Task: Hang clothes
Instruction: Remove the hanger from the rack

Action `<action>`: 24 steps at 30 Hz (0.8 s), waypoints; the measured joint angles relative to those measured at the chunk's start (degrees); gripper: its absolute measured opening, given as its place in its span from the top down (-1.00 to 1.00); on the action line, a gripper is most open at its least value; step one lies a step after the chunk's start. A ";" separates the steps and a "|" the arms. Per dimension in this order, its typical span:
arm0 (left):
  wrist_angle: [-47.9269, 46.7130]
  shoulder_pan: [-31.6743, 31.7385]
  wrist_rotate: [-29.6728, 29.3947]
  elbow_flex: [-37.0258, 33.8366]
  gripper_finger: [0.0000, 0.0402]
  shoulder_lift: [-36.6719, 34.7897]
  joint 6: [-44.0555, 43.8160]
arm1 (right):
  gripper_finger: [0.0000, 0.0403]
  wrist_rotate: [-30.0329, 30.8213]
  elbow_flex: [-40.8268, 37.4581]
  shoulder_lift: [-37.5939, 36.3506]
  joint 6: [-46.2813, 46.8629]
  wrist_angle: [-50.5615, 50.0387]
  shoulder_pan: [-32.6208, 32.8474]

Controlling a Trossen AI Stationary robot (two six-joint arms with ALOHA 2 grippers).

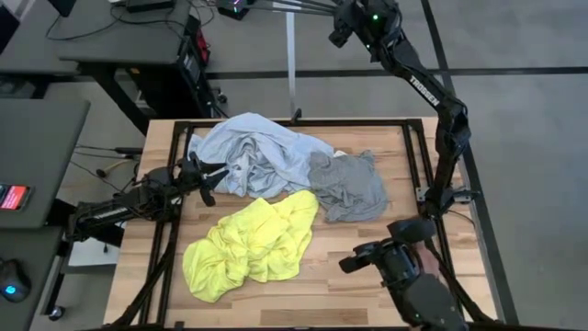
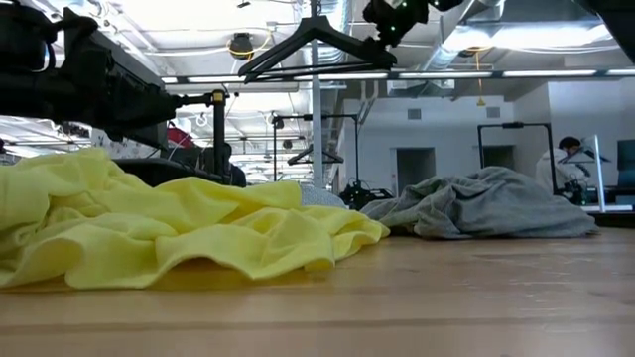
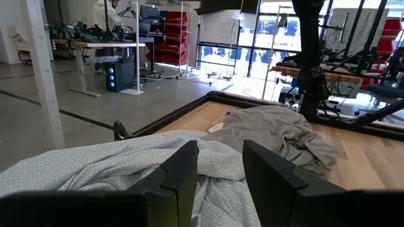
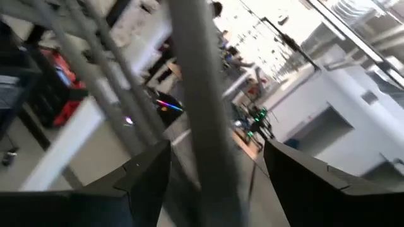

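Neon-yellow T-shirt [image 1: 250,246] crumpled at table [image 1: 367,285] front | blue shirt [image 1: 257,152] and grey T-shirt [image 1: 349,184] behind | left gripper [image 1: 204,176] beside blue shirt, jaws parted, empty | right gripper [image 4: 214,170] raised beyond table, jaws spread around hanger's arm.

Wooden table [image 1: 367,267] under apparently three crumpled clothes [image 1: 250,246]

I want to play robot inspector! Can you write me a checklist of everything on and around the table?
Surface: wooden table.
Job's things: yellow T-shirt, blue shirt and grey T-shirt lie crumpled, none hung.
Clutter: hanger up on the rail.
Grippers: left gripper open over the blue shirt; right gripper open, raised at the hanger.
Cables: some on the floor.
Surroundings: desks, racks, a person far behind.
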 joint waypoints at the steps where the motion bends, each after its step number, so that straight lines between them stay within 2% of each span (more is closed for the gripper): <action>1: -0.01 0.00 0.00 0.00 0.46 0.00 0.00 | -0.19 0.03 0.00 0.02 -0.01 0.14 -0.30; 14: 0.10 0.00 -0.35 0.00 0.46 0.00 0.23 | -0.08 -0.41 0.00 0.20 -0.01 -0.09 -2.78; 20: 0.15 0.00 -0.33 -0.02 0.46 0.00 0.26 | -0.07 -5.03 0.00 0.20 -0.02 -1.16 -4.12; 24: 0.17 -0.02 -0.33 0.00 0.46 0.00 0.26 | 0.03 -5.59 0.00 1.01 -0.01 -1.83 -4.58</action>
